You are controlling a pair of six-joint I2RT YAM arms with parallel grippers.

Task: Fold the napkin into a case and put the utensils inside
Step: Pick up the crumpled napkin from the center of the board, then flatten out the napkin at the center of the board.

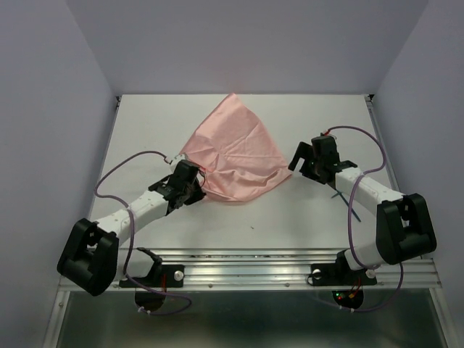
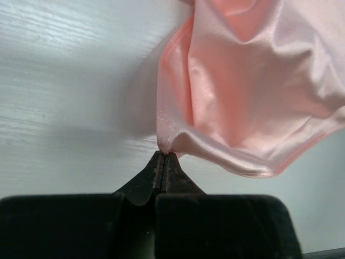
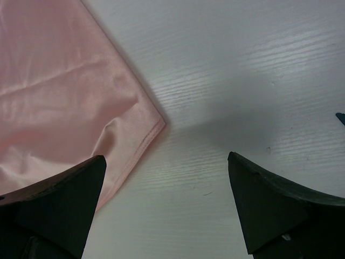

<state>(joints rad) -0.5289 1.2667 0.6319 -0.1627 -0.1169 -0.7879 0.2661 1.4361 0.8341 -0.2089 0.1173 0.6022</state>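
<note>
The napkin is thin salmon-pink cloth with a soft satin sheen, finely creased and finished with a stitched hem. The tabletop is white and matt, with a fine wood-like grain. The jaws of the left gripper and the right gripper look like matt black plastic, faintly scuffed. Along the tabletop's near edge runs a rail of bare, shiny metal.
</note>
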